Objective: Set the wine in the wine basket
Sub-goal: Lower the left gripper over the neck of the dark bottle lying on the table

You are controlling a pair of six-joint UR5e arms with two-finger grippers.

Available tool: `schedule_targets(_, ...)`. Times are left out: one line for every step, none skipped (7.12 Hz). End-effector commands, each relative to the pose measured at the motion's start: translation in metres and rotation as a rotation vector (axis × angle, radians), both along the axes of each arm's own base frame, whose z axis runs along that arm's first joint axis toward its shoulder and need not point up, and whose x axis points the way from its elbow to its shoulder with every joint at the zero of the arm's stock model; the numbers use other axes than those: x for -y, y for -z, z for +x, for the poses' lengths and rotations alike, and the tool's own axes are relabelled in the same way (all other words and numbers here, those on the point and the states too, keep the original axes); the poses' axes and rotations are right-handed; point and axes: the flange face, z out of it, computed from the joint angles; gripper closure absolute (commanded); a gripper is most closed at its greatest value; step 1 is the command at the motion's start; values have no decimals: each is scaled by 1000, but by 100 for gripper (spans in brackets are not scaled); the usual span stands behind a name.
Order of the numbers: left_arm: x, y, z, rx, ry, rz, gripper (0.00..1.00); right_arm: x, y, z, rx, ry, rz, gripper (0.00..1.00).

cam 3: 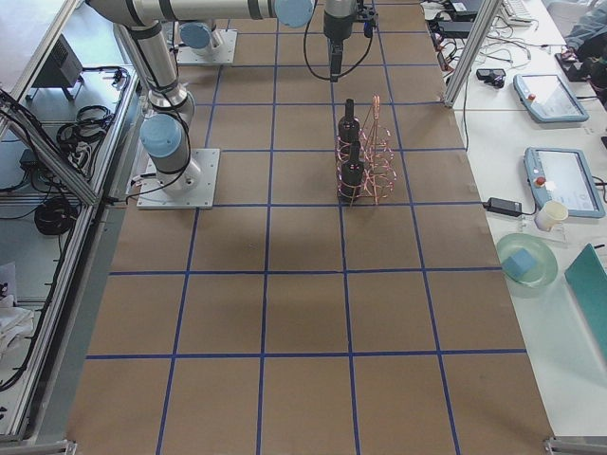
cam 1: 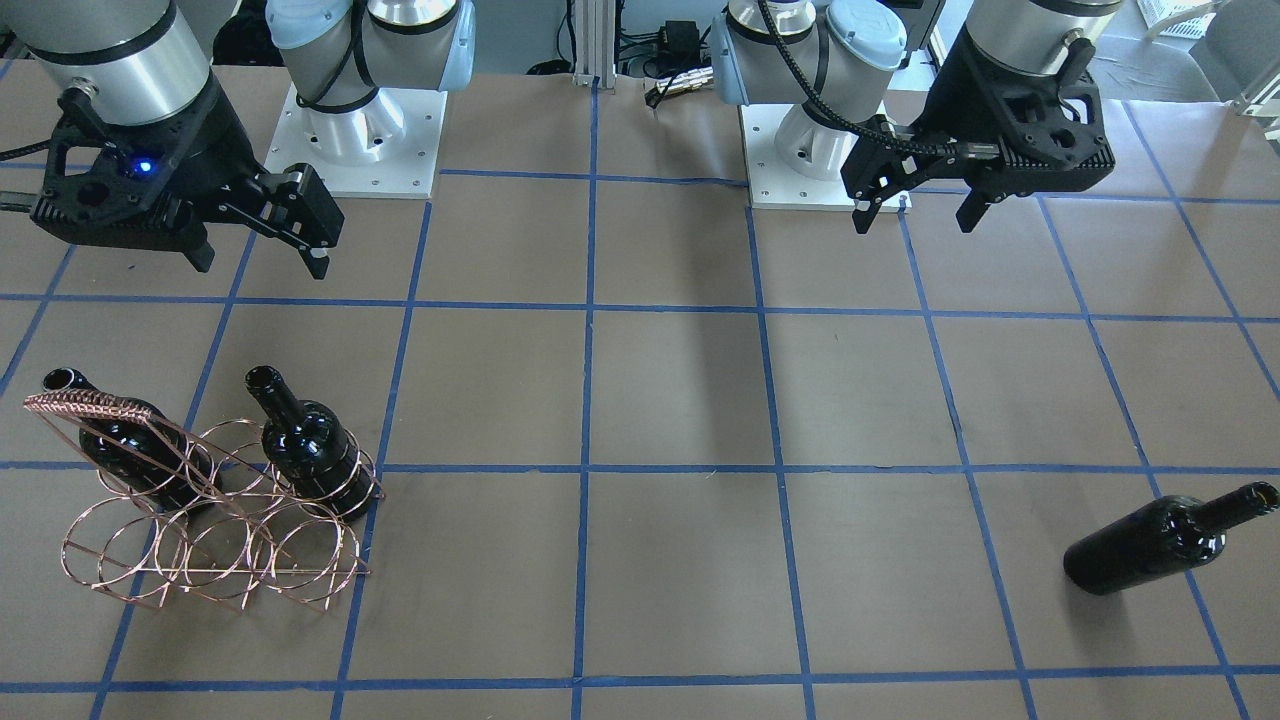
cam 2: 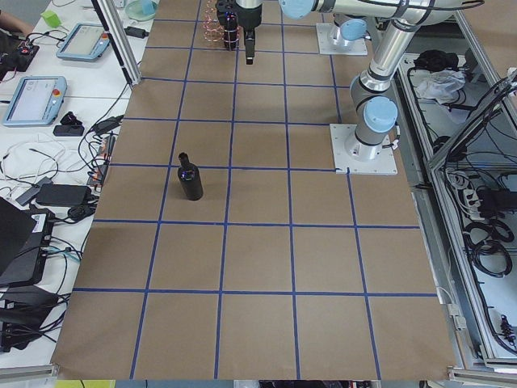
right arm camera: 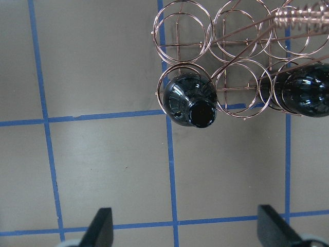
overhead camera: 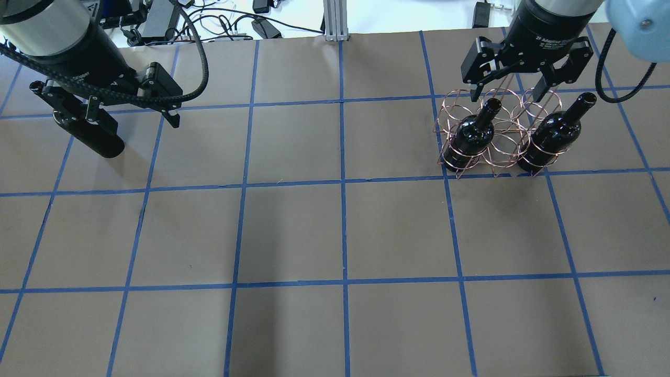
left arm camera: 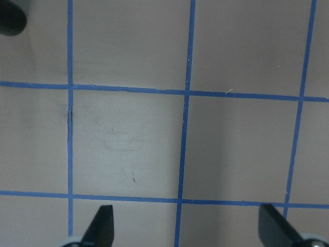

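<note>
2 wine bottles [cam 1: 310, 445] sit in the end rings of the wine basket [cam 1: 95, 404], with the right gripper [cam 1: 260, 262] above it, jaws wide and empty. 3rd bottle [cam 1: 1150, 545] stands on the table [cam 1: 680, 400], well apart from the basket. Left gripper [cam 1: 915, 222] hangs away from it, also wide and empty.

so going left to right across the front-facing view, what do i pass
basket, with first bottle then second bottle standing in it → left end effector, open → standing bottle. The right end effector overlaps the basket's span, so it is left out.
</note>
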Motion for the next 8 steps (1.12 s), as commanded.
schedule_targets(0,-5,5,8,-11,-8,0,0,0,0,0,0,0,0)
schedule_targets(2,-9,17,10,-35,-15,0,0,0,1,0,-3,2,0)
schedule_targets(3,-11,23,6,-49,-19,0,0,1,1,0,-5,3,0)
schedule_targets(5,-15,32,10,-66,-27,0,-1,1,1,2,-5,8,0)
schedule_targets(14,-19,56,12,-111,-46,0,-1,1,1,5,-5,9,0)
schedule_targets(28,-22,93,20,-107,-57,0,-1,1,1,4,-6,12,0)
schedule_targets(45,-12,134,31,-53,-69,0,1,3,2,6,-8,9,0)
schedule_targets(66,2,176,58,8,-109,0,1,3,2,7,-8,9,0)
